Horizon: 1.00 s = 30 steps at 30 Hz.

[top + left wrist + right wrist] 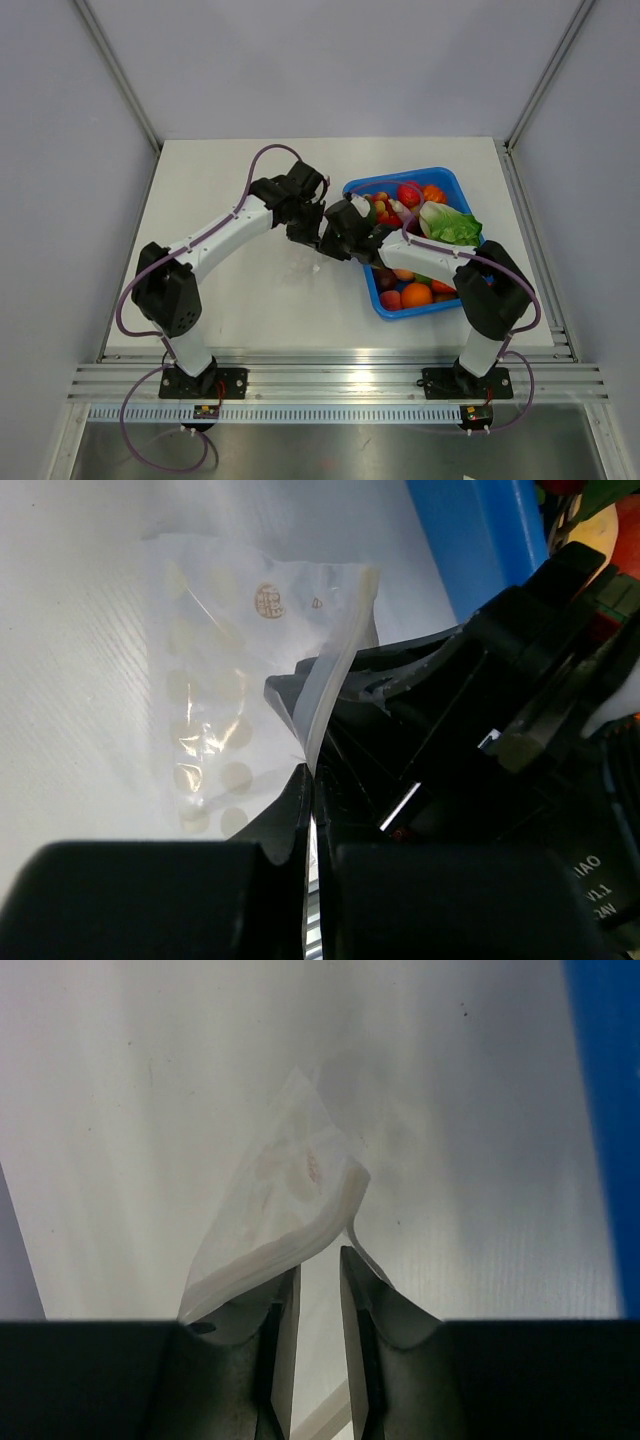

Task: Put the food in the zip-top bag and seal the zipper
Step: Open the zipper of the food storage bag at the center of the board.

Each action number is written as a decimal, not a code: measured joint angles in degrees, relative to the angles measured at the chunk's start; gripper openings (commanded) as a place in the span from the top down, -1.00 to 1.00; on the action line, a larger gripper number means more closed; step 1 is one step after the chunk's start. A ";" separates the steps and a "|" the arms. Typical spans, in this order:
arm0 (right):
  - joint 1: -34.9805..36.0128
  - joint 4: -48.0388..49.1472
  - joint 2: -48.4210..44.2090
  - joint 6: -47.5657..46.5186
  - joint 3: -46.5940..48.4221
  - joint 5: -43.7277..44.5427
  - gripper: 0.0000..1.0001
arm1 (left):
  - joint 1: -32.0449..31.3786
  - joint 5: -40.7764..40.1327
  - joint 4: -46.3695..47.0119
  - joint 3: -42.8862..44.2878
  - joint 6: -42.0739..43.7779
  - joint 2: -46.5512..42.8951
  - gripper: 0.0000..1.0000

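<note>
— Left side first: what have you got?

— My left gripper (308,780) is pinched tight on the mouth edge of the zip-top bag (215,680), right on the zipper (340,650), I'd say to hold the opening up. The pouch looks flat, with nothing inside.

— And the right?

— The right gripper (320,1260) is at the bag's other lip, fingers barely parted and clamping nothing I can see. The plum (385,278) looks to be that dark fruit in the blue tray (420,171), tucked beside my right arm (440,255) and crowded by the orange (416,294) and peach.
</note>
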 measured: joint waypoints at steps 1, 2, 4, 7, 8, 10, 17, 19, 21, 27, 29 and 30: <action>-0.09 -0.50 0.00 0.02 0.00 0.33 0.40 | -0.07 0.13 0.26 0.00 0.09 0.00 1.00; -0.13 -0.94 0.00 0.00 0.00 0.57 0.38 | -0.09 0.28 0.48 0.00 0.11 0.00 1.00; -0.15 -2.64 0.00 -0.13 0.17 1.60 0.25 | -0.11 0.50 1.03 0.00 0.22 0.00 1.00; -0.15 -5.40 0.00 -1.01 1.33 3.15 0.23 | -0.11 0.52 1.51 0.00 0.26 0.00 1.00; -0.15 -6.12 0.00 -1.40 1.84 3.61 0.24 | -0.11 0.52 1.60 -0.02 0.26 0.00 1.00; -0.15 -7.23 0.00 -2.14 2.73 4.87 0.22 | -0.11 0.52 1.70 -0.02 0.26 0.00 1.00; -0.15 -9.44 -0.52 -4.70 4.20 6.97 0.21 | -0.11 0.46 2.47 -0.04 0.33 0.04 1.00; -0.15 -9.35 -0.98 -5.18 4.17 6.82 0.21 | -0.11 0.39 3.04 -0.20 0.48 0.20 1.00; -0.17 -9.07 -1.68 -5.57 4.15 6.21 0.21 | -0.11 0.22 3.58 -0.42 0.63 0.46 1.00; -0.17 -7.41 -5.88 -6.47 2.43 5.79 0.21 | -0.11 -0.09 4.15 -0.46 0.76 0.96 1.00; -0.17 -6.97 -7.58 -6.47 1.57 5.79 0.21 | -0.11 -0.24 4.15 -0.46 0.76 1.09 1.00; -0.17 -6.69 -8.31 -6.47 1.16 5.77 0.21 | -0.11 -0.33 4.15 -0.46 0.76 1.20 1.00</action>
